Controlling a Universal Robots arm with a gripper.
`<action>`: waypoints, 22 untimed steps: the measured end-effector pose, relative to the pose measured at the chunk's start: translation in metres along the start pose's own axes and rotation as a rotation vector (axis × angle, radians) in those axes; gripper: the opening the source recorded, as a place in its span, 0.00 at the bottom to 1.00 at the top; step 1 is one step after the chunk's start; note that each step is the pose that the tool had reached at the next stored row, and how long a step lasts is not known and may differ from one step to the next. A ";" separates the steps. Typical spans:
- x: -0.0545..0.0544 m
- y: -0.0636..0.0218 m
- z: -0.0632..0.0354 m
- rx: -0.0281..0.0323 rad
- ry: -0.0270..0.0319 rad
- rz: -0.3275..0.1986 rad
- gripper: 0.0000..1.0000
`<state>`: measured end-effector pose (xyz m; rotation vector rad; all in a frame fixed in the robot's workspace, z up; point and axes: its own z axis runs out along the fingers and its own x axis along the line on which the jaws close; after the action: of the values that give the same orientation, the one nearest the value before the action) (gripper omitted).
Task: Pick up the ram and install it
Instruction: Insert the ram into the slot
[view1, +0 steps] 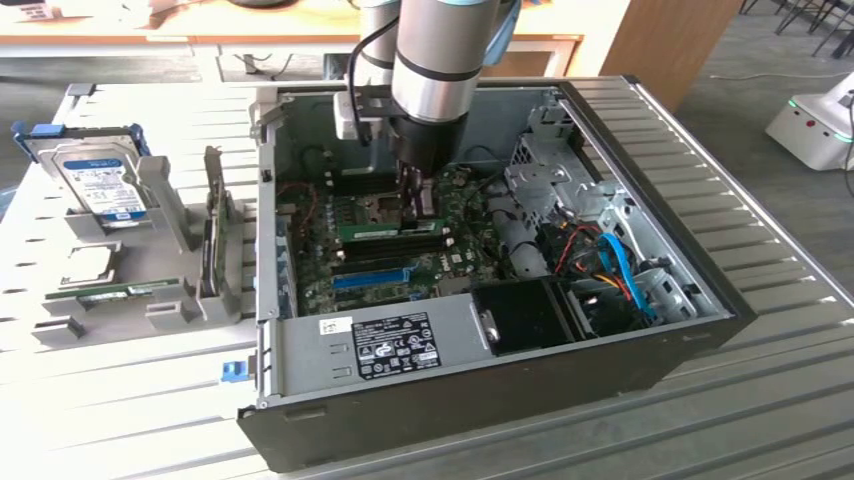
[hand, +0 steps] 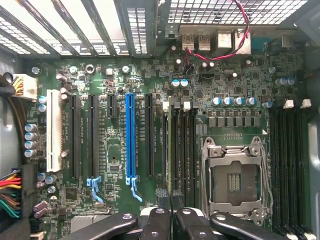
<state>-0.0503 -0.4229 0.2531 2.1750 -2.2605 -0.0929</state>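
The ram (view1: 380, 229), a thin green stick, stands on edge in a memory slot of the motherboard inside the open computer case (view1: 694, 330). In the wrist view the ram (hand: 172, 150) is seen edge-on as a narrow strip that runs in between my fingertips. My gripper (view1: 422, 205) reaches straight down into the case over one end of the stick. In the wrist view my gripper (hand: 170, 197) is shut, with its two dark pads close on either side of the ram's edge.
A long blue slot (view1: 367, 277) lies beside the memory slots, and the bare processor socket (hand: 234, 177) is on their other side. Blue and orange cables (view1: 617, 268) fill the case's right. A rack on the exterior view's left holds a hard drive (view1: 107, 185), a grey upright card (view1: 214, 235) and another green stick (view1: 120, 293).
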 end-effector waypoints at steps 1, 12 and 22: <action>0.000 0.0001 0.0000 0.0004 -0.0001 0.000 0.12; 0.000 0.0026 0.0001 0.0148 -0.0167 -0.002 0.12; 0.000 0.0022 0.0001 0.0151 -0.0094 -0.002 0.12</action>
<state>-0.0525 -0.4229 0.2531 2.1885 -2.2719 -0.0865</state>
